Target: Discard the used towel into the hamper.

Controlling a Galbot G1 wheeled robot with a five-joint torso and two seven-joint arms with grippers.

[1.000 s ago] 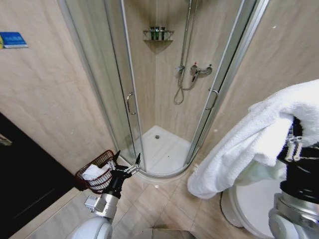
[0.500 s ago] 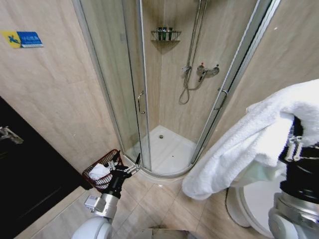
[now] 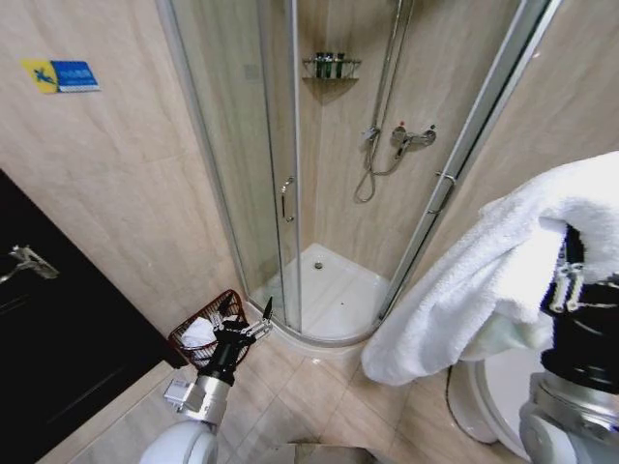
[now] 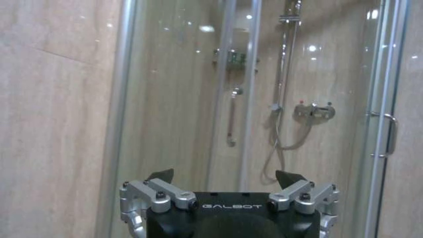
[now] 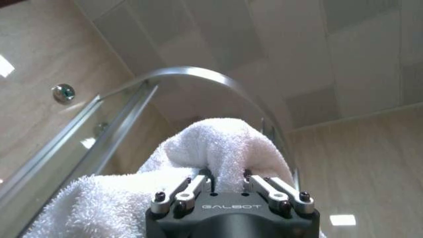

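1. Swung leftward since a second ago, by the camera's own turn and not by any move of the things: shower cabin, blue wall sign and black door all sit further right in the head view, with the door handle now showing.
2. Clamped on the white towel [image 3: 503, 280]: right gripper [image 5: 227, 179], raised at the right of the head view, fingers pinched close together into a fold of the cloth.
3. Draped over and around that gripper, the towel hangs down toward the floor tiles, its lower end above the edge of a white toilet [image 3: 488, 406].
4. Spread wide with nothing between the fingers: left gripper [image 3: 242, 315], held low at the lower left of the head view, pointing toward the shower.
5. Just beyond the left gripper, on the floor against the wall: the hamper [image 3: 208, 338], a dark reddish wire basket, with something white lying inside.
6. Well apart from the hamper: the towel, held up on the opposite side.
7. Beside the hamper, the curved glass shower cabin [image 3: 290, 193] with white tray, chrome mixer and hose.
8. Further out on the left: beige wall with the blue sign [image 3: 63, 75], black door [image 3: 58, 348] below it.
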